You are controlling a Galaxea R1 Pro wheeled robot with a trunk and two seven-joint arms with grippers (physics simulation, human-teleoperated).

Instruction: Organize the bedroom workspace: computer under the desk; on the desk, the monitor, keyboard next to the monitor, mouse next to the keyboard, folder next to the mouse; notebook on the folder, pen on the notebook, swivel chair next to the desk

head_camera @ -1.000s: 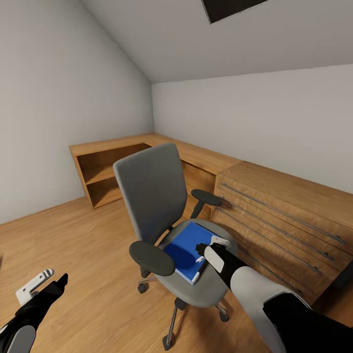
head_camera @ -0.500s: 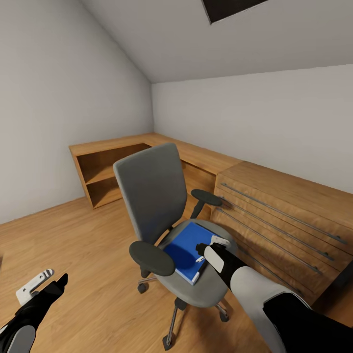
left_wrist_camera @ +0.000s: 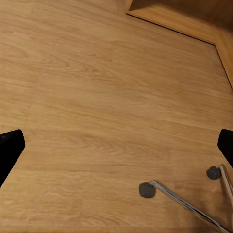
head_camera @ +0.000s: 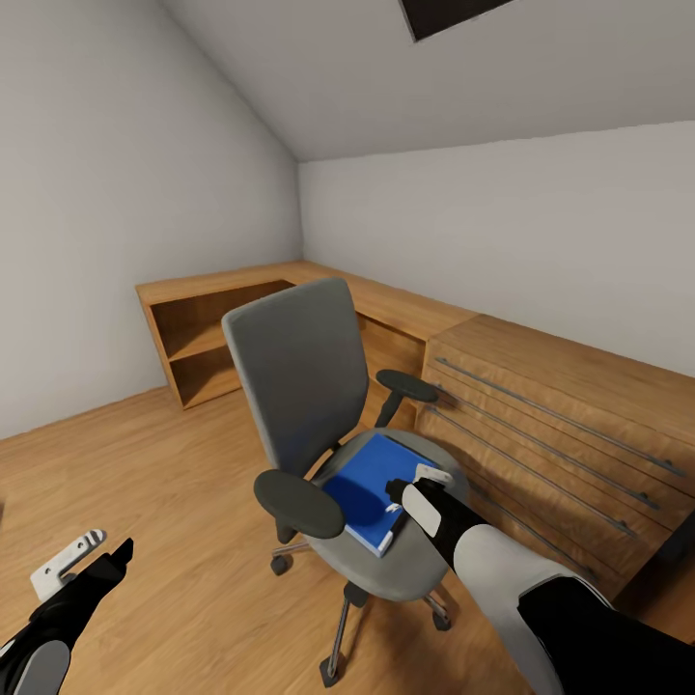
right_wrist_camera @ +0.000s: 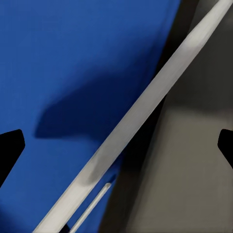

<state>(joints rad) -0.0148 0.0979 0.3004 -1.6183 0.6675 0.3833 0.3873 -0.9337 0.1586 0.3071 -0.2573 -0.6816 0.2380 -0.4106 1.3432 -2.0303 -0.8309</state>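
A grey swivel chair [head_camera: 294,376] stands mid-room with a blue folder [head_camera: 362,487] lying flat on its seat. My right gripper [head_camera: 398,500] reaches down to the folder's near right edge. In the right wrist view that gripper [right_wrist_camera: 116,145] is open, fingertips wide apart, straddling the folder's [right_wrist_camera: 73,73] white edge above the grey seat [right_wrist_camera: 194,145]. My left gripper [head_camera: 101,555] hangs low over the floor beside the chair; it [left_wrist_camera: 116,145] is open and empty. Computer, monitor, keyboard, mouse, notebook and pen are out of view.
A wooden L-shaped desk [head_camera: 386,304] runs along the far walls, with an open shelf unit [head_camera: 203,347] at its left end and a drawer unit [head_camera: 560,425] close to the chair's right. Chair legs and a caster [left_wrist_camera: 147,189] spread over the wooden floor.
The whole view has shifted very slightly, the chair's backrest and the folder a touch higher in the picture. Both grippers stay where they were.
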